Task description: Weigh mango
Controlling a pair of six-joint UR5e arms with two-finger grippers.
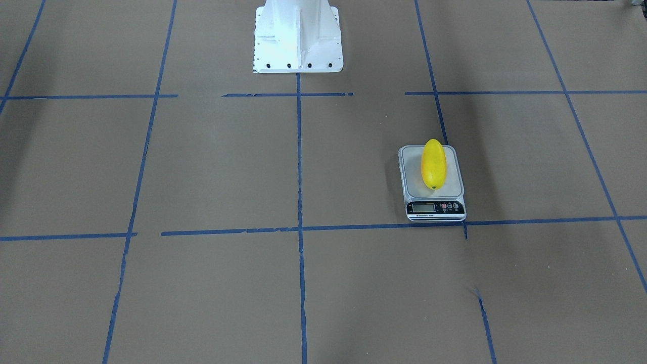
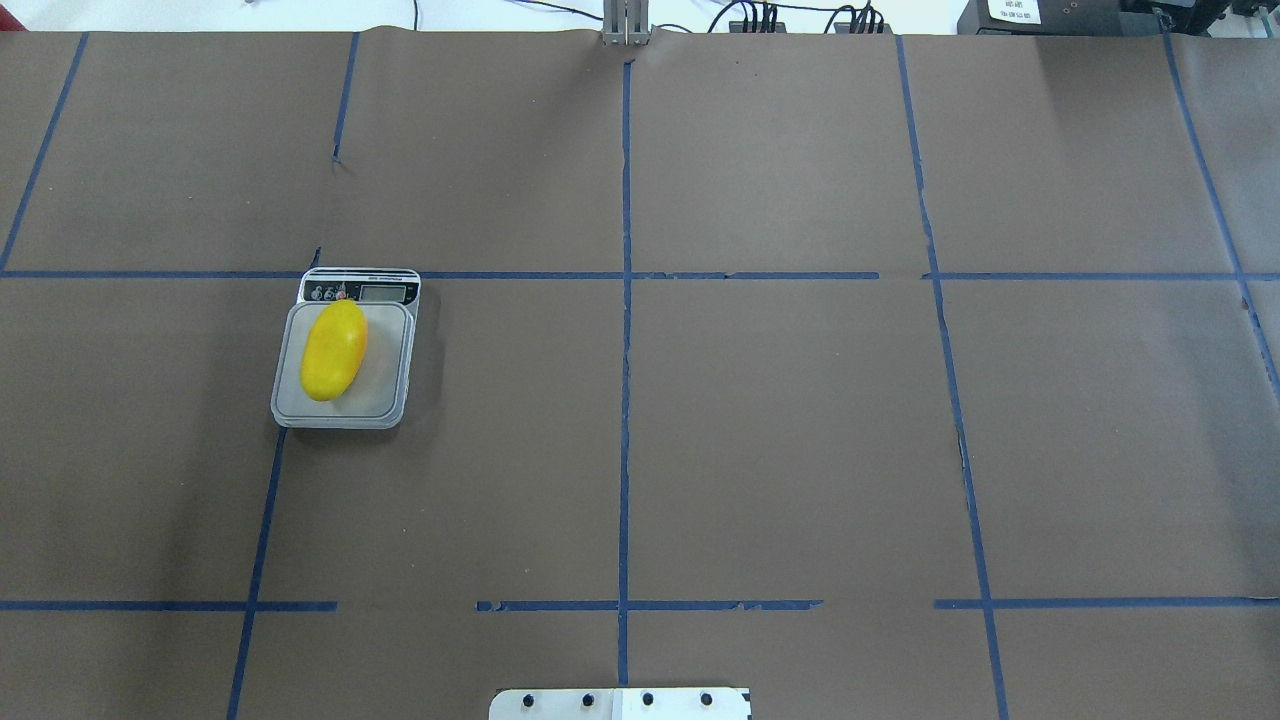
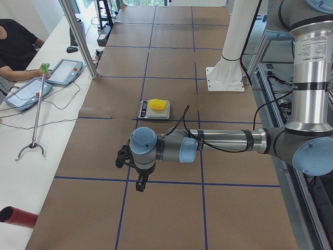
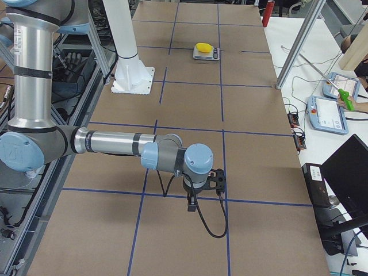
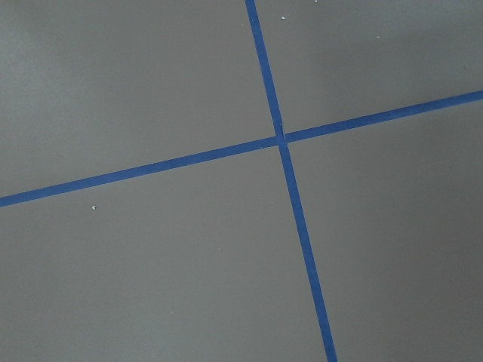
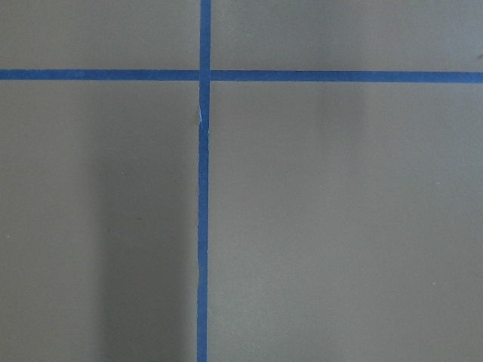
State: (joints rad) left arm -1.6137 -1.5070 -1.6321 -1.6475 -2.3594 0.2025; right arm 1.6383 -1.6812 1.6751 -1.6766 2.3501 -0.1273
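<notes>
The yellow mango lies lengthwise on the platform of a small digital scale, its dark-dotted end toward the display. It also shows in the overhead view on the scale, left of the table's centre line. Neither gripper is near it. The left gripper shows only in the exterior left view, held above the table well short of the scale. The right gripper shows only in the exterior right view, far from the scale. I cannot tell whether either is open or shut. Both wrist views show only brown paper and blue tape.
The white post stands at the table's robot side. Blue tape lines grid the brown table cover. An operator, tablets, a grabber tool and a red cylinder are at the side bench.
</notes>
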